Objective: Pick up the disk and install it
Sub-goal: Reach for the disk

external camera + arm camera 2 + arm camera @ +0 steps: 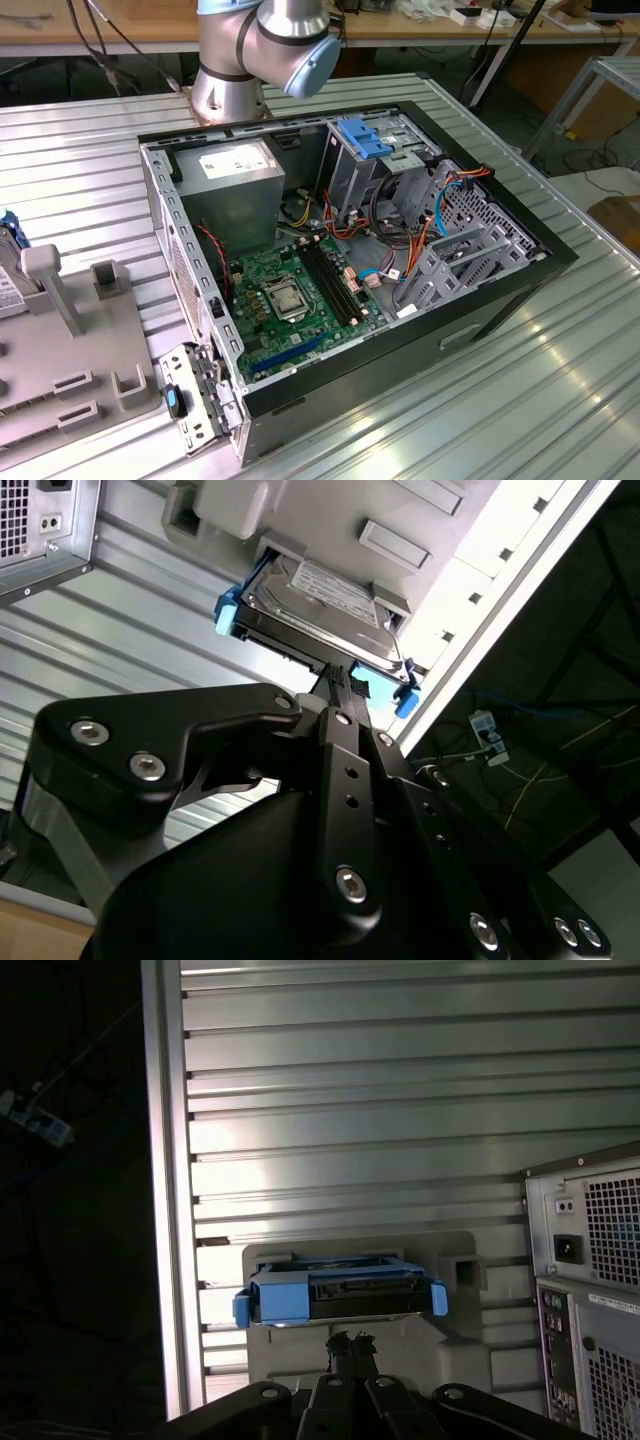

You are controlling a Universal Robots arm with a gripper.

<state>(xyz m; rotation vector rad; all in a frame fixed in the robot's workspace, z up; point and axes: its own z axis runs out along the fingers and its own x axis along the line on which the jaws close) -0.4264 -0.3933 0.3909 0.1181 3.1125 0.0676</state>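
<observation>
Disk (340, 1298), a flat rectangular hard drive with a silver-grey body framed by bright blue plastic rails (275, 1300), sits slotted in a pale grey plastic holder (460, 1355). The holder stands on the ribbed aluminium table (350, 1110), close to the table's edge and apart from the open grey computer case (590, 1260). In the second wrist view the drive's labelled face (320, 605) tilts up out of the holder, and its connector edge faces the camera.

The black gripper (350, 1343) hovers just short of that connector edge. Its fingers look drawn together with nothing between them, and in the second wrist view the tips (342, 685) lie very near the drive's edge. Whether they touch it cannot be told.

As a judgement, the drive should handle as a stiff, dense block, heavy for its size, with smooth metal faces that could slip under a light pinch. It is sensitive to knocks, and the connector pins and the circuit side are poor places to press. The firm flat faces near the exposed end, or the blue rails along its sides, look like the safest holds. The rails are plastic and may flex a little.
</observation>
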